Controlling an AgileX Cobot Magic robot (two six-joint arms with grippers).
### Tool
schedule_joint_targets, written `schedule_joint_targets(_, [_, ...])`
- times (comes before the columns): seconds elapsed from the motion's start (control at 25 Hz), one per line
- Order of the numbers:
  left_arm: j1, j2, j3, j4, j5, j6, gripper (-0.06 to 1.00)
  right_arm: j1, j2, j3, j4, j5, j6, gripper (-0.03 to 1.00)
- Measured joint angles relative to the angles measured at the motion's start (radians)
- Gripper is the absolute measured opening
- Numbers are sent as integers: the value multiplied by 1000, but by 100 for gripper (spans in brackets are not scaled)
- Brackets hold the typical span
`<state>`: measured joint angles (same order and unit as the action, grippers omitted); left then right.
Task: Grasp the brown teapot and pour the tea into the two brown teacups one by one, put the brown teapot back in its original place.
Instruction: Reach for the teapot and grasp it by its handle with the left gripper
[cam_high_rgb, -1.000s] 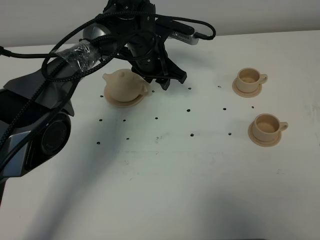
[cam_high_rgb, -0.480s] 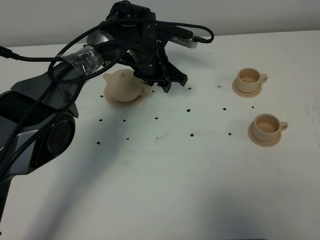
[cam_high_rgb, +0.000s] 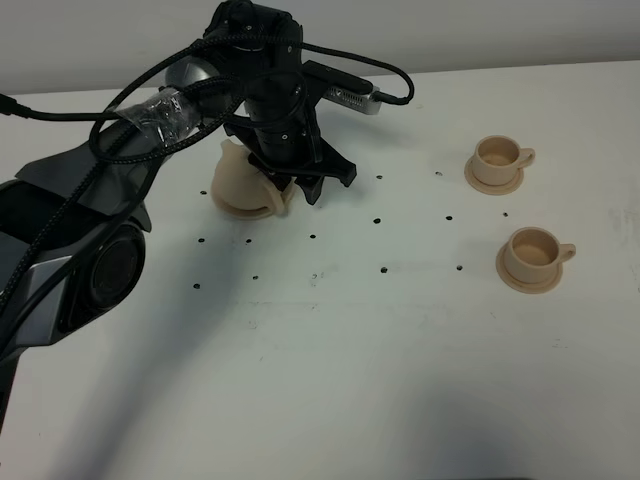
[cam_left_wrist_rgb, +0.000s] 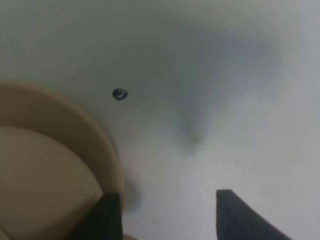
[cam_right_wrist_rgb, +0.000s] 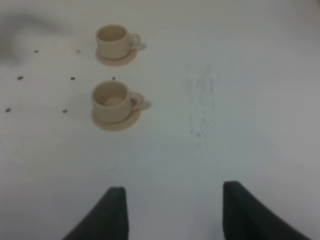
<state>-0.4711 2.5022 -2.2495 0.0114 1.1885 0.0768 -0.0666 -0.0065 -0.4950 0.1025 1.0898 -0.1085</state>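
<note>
The left claw is partly open and grips nothing. It hangs right at the brown teapot, on the side that faces the cups. The pot sits on its big saucer, toward the back of the counter, and the arm hides its top.

One black finger is very near the tan pot. If it bumps the pot, the pot may slide off the big saucer or tip over, and tea may spill. If the claw shuts on the round side and not on the handle, the smooth pot may slip out. I think the lid may also drop when the pot tips to pour.

The far teacup and the near teacup are small and well apart from the pot, so the tea may miss them. Each one stands upright on its own small saucer.

I see no tea in the cups, but it is hard to be sure. I cannot see inside the pot.

The right claw is partly open too, holds nothing, and hangs over bare counter near the cups.
</note>
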Motion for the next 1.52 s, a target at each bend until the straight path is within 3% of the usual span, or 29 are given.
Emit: schedule_joint_targets(1.52, [-4,-52,46,-61,1,28,46,0,0,0,0,0,0,42])
